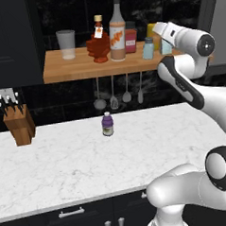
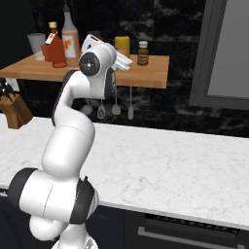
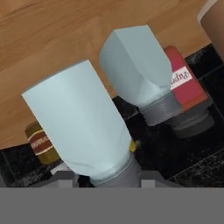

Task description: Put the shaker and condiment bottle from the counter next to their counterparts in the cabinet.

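Note:
In the hand view my gripper [image 3: 106, 176] is shut on the shaker [image 3: 81, 124], pale blue with a grey cap, which stands between the fingertips [image 3: 65, 177]. Just beyond it is its counterpart shaker [image 3: 135, 65]. From the left base view my gripper [image 1: 164, 40] reaches over the right part of the cabinet shelf [image 1: 69, 70], with the held shaker [image 1: 166, 46] beside the other shaker [image 1: 149, 48]. Whether the held one rests on the board I cannot tell. The red-brown condiment bottle [image 1: 99, 43] stands on the shelf against the tall orange-labelled bottle [image 1: 117, 34].
A small purple bottle [image 1: 107, 124] stands on the white marble counter [image 1: 66, 170], and a knife block [image 1: 19, 121] at its left. On the shelf are a glass cup [image 1: 66, 44], a red jar [image 1: 131, 40], a yellow container [image 2: 122, 46] and a small brown bottle [image 2: 142, 52]. Utensils [image 1: 113, 99] hang below the board.

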